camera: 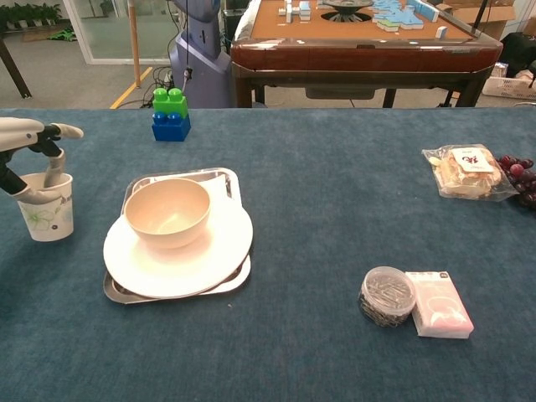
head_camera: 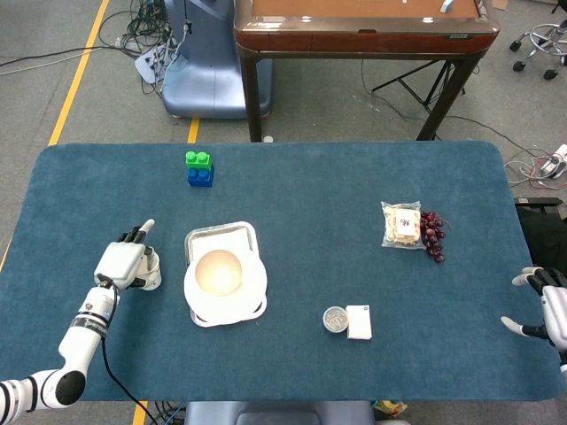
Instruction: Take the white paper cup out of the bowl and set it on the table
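Observation:
The white paper cup point(camera: 47, 216) stands upright on the blue table, left of the bowl point(camera: 167, 211). My left hand point(camera: 32, 142) is over it and pinches its rim, one finger point(camera: 54, 171) dipping inside the cup. In the head view the left hand point(head_camera: 123, 263) covers most of the cup point(head_camera: 152, 277). The beige bowl point(head_camera: 218, 271) is empty and sits on a white plate point(camera: 180, 266) on a metal tray point(camera: 219, 177). My right hand point(head_camera: 542, 305) hangs at the table's right edge, fingers apart and holding nothing.
A green-and-blue block stack point(camera: 170, 114) stands behind the tray. A snack bag point(camera: 465, 172) and grapes point(camera: 519, 177) lie at the far right. A round clear tin point(camera: 387, 295) and a white box point(camera: 437, 303) sit front right. A brown table point(head_camera: 363, 27) stands beyond.

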